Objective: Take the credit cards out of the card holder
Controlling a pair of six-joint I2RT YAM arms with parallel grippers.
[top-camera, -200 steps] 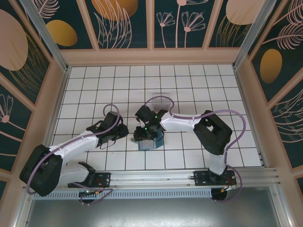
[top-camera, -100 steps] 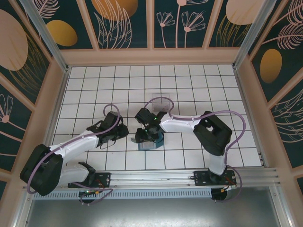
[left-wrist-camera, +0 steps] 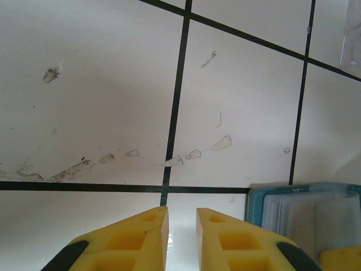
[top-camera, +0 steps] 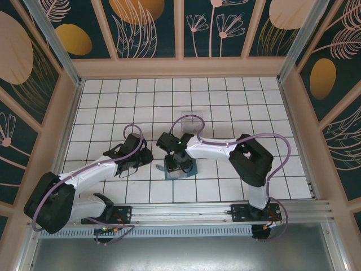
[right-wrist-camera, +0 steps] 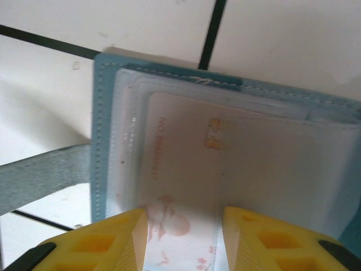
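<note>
The teal-blue card holder (top-camera: 181, 171) lies open on the white tiles, its clear inner sleeves facing up (right-wrist-camera: 104, 141). A pale pinkish credit card (right-wrist-camera: 180, 169) with a small chip and pink drawings sits in a sleeve. My right gripper (right-wrist-camera: 185, 217) is low over the holder (top-camera: 176, 161), open, one yellow finger on each side of the card's near end. My left gripper (left-wrist-camera: 181, 212) rests just left of the holder's corner (left-wrist-camera: 256, 197), its fingers only a narrow gap apart with nothing between them. The dark card is out of view.
A clear plastic tray (top-camera: 189, 119) lies on the tiles behind the holder, and its corner shows in the left wrist view (left-wrist-camera: 352, 39). The holder's grey-blue strap (right-wrist-camera: 39, 175) sticks out to the left. Wooden walls enclose the tiled floor.
My right gripper has slid a little to the left over the holder and its jaws are as wide open as before. The left arm has stayed still.
</note>
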